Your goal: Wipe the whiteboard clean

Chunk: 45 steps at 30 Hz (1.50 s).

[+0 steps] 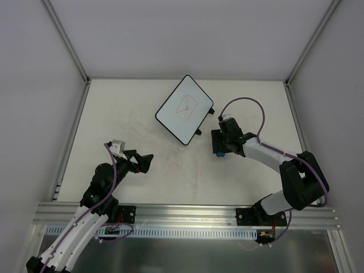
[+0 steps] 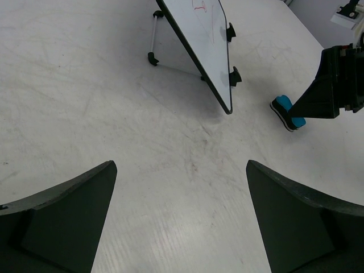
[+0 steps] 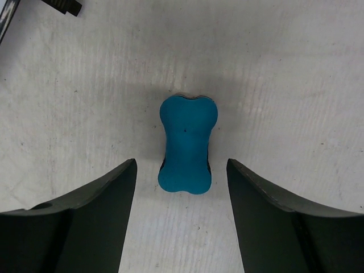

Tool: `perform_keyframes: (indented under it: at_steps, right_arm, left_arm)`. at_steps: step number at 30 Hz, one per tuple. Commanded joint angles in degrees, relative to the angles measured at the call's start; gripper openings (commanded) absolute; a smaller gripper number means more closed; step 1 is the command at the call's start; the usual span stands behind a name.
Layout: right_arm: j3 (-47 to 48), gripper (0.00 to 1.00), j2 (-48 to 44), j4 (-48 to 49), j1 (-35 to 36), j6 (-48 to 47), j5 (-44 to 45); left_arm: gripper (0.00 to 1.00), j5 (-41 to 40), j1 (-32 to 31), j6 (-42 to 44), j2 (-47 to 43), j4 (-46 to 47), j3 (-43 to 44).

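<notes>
The whiteboard (image 1: 184, 109) lies tilted at the table's middle back, white with a black rim, two black tabs on its right edge and red scribbles. It also shows in the left wrist view (image 2: 202, 40), propped on a stand. A blue bone-shaped eraser (image 3: 187, 144) lies on the table. My right gripper (image 3: 182, 170) is open, its fingers to either side of the eraser's near end, not touching it. In the top view the right gripper (image 1: 219, 148) is just right of the board's lower corner. My left gripper (image 1: 143, 162) is open and empty, at the left front.
The board's metal stand leg (image 2: 153, 37) with black feet stands behind the board. The eraser (image 2: 288, 112) and the right gripper's dark body (image 2: 335, 82) show at the right of the left wrist view. Grey walls and an aluminium frame (image 1: 68, 40) bound the table.
</notes>
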Motion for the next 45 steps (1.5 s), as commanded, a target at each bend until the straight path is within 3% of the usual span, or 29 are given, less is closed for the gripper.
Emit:
perform_keyframes:
  at_steps: [1, 19, 31, 40, 43, 45]
  right_arm:
    - [3.1, 0.65, 1.9, -2.2, 0.6, -1.2, 2.8]
    - [5.8, 0.43, 5.5, -3.3, 1.1, -1.2, 4.0]
    - [7.5, 0.40, 7.6, -4.7, 1.6, -1.5, 4.6]
    - [7.9, 0.26, 8.3, -5.1, 1.7, -1.5, 4.7]
    - [8.3, 0.10, 8.4, -5.4, 2.0, -1.9, 4.6]
    - [8.3, 0.08, 8.1, -5.4, 2.3, -1.9, 4.8]
  left_arm:
    - [0.99, 1.0, -0.4, 1.7, 0.4, 1.9, 1.4]
    - [0.99, 0.8, -0.3, 1.6, 1.3, 2.0, 1.6]
    - [0.99, 0.6, -0.3, 1.5, 1.6, 2.1, 1.6]
    - [0.99, 0.7, -0.3, 1.5, 1.8, 2.2, 1.5]
    - [0.99, 0.8, -0.3, 1.5, 1.8, 2.2, 1.5]
    - [0.99, 0.9, -0.3, 1.2, 1.7, 2.2, 1.6]
